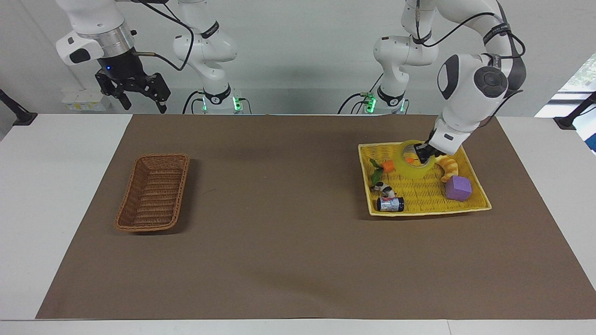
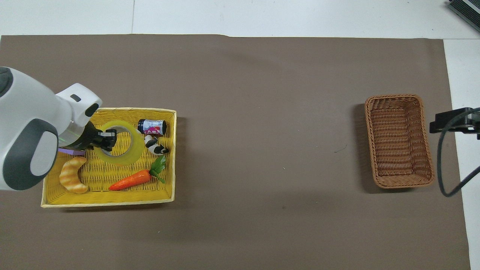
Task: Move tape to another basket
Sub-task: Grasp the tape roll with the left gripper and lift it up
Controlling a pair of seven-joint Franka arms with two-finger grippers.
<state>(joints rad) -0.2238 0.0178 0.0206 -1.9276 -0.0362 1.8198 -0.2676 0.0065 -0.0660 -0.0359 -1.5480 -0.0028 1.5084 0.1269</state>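
The tape (image 1: pixel 413 164) (image 2: pixel 126 145), a translucent yellow roll, hangs tilted just above the yellow tray. My left gripper (image 1: pixel 423 156) (image 2: pixel 108 138) is shut on its wall, with one finger inside the core. In the facing view the raised roll hides part of the carrot. The brown wicker basket (image 1: pixel 160 157) (image 2: pixel 393 96) stands with nothing in it toward the right arm's end of the table. My right gripper (image 1: pixel 144 107) waits open, high above the table edge by that basket.
The yellow tray (image 1: pixel 428 212) (image 2: pixel 112 203) also holds a carrot (image 2: pixel 131 180), a croissant (image 1: pixel 449 166) (image 2: pixel 73 174), a purple cube (image 1: pixel 458 188), a small can (image 1: pixel 390 204) (image 2: pixel 152 126) and a black-and-white figure (image 1: pixel 384 187) (image 2: pixel 155 147). Brown mat lies between tray and basket.
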